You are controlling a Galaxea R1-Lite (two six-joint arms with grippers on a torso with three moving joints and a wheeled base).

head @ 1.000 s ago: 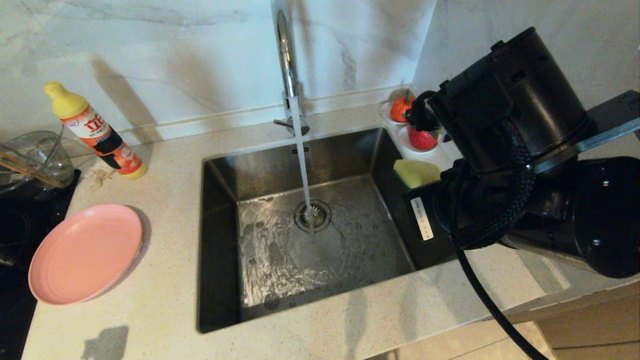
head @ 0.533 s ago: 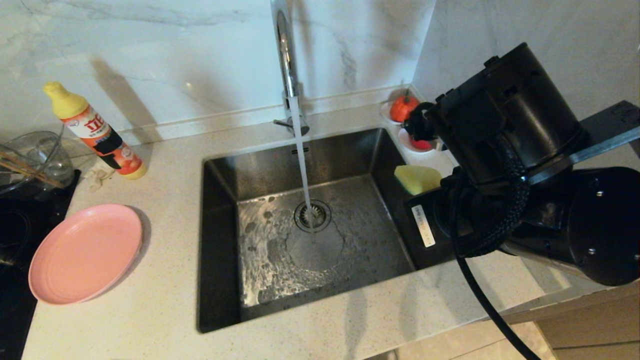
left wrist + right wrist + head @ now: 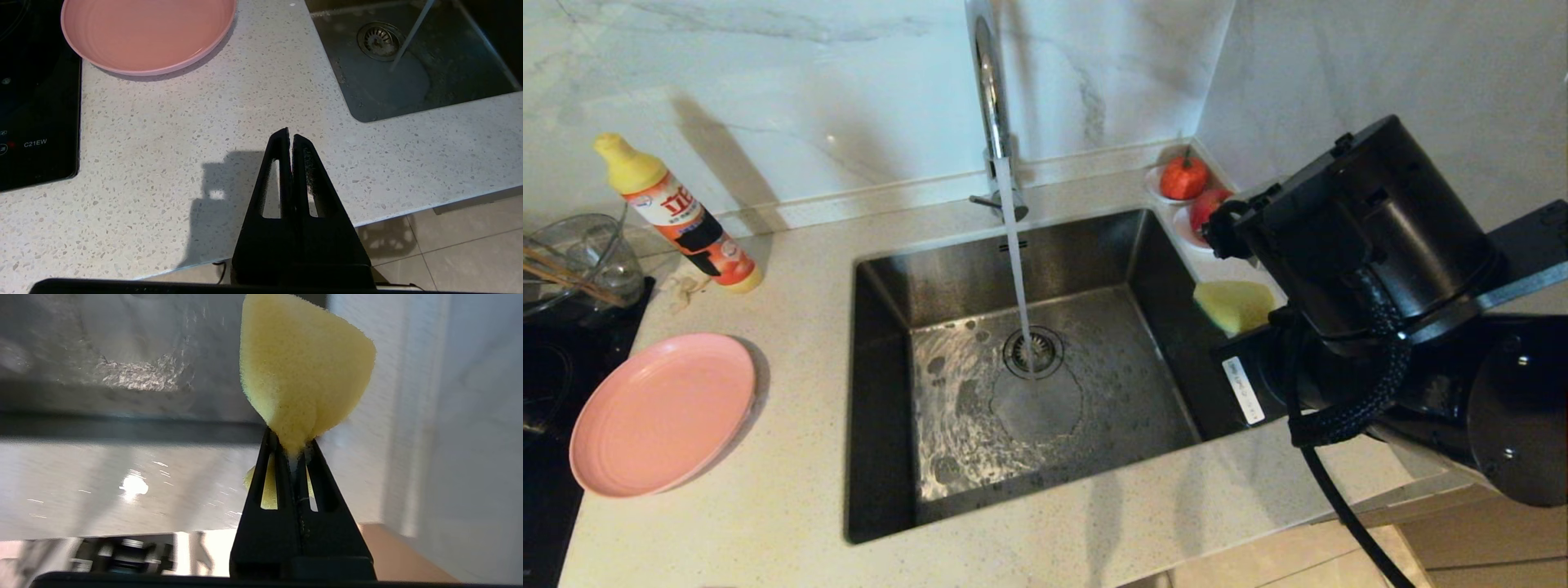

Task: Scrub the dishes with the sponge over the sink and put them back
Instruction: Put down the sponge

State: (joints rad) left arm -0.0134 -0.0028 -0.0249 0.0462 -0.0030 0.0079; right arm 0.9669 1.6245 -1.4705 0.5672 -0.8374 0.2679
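Readable in the left wrist view: "C21EW" in pale letters on the black cooktop (image 3: 36,122), near its front corner. On the red and white label of the yellow-capped bottle (image 3: 682,216), large red Chinese characters, too small to make out for certain. On the black right arm, a white sticker (image 3: 1243,389) with fine dark print, not legible. Nothing else with lettering to be read.
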